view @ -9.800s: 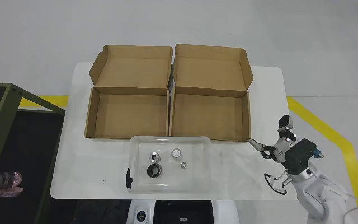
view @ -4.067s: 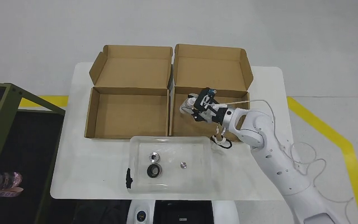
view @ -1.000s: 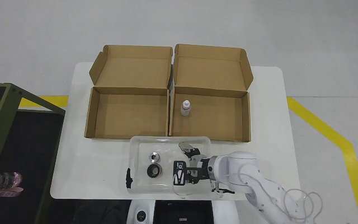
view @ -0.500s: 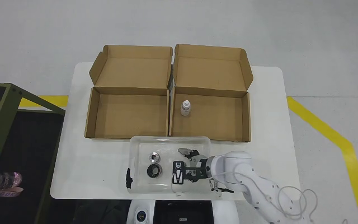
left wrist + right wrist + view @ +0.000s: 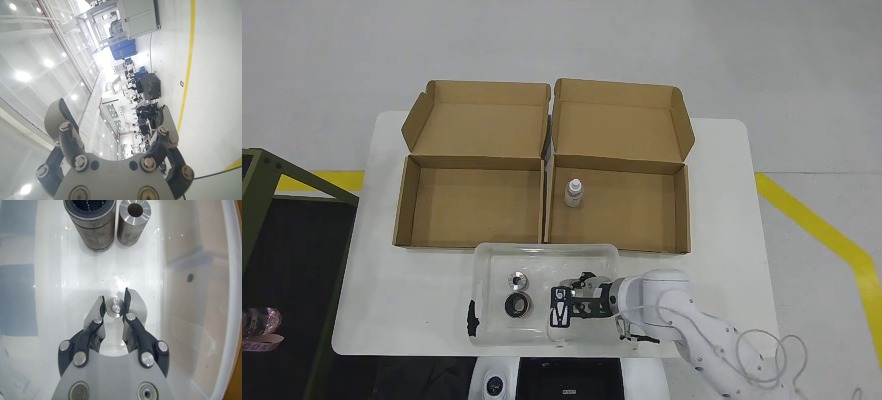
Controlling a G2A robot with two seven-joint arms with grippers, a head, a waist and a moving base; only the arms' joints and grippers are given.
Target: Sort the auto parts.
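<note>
The white surface (image 5: 722,150) carries two open boxes along its far half and a clear bin (image 5: 542,247) at the middle of its near edge. In the top view, the white part (image 5: 574,192), which lay in the bin some seconds ago, now stands in the right box (image 5: 642,215) near its left wall. The left box (image 5: 472,205) holds nothing. The right pincer (image 5: 577,290) has come back to the bin and, spread a second ago, has drawn together over the bin's middle. The bearing (image 5: 515,304) and sleeve (image 5: 515,281) stand where they stood, toward the bin's left end.

In the left wrist view, the left pincer (image 5: 111,109) is spread and holds nothing, pointing out into the hall.

In the right wrist view, the right pincer (image 5: 114,298) pinches the small stud (image 5: 115,310), a pad against each side. The stud seems to sit on the bin floor, not yet lifted. The bearing (image 5: 92,224) and sleeve (image 5: 132,222) stand side by side beyond it.

So one part is sorted, a second is gripped, and two wait; a lift toward a box looks due.
</note>
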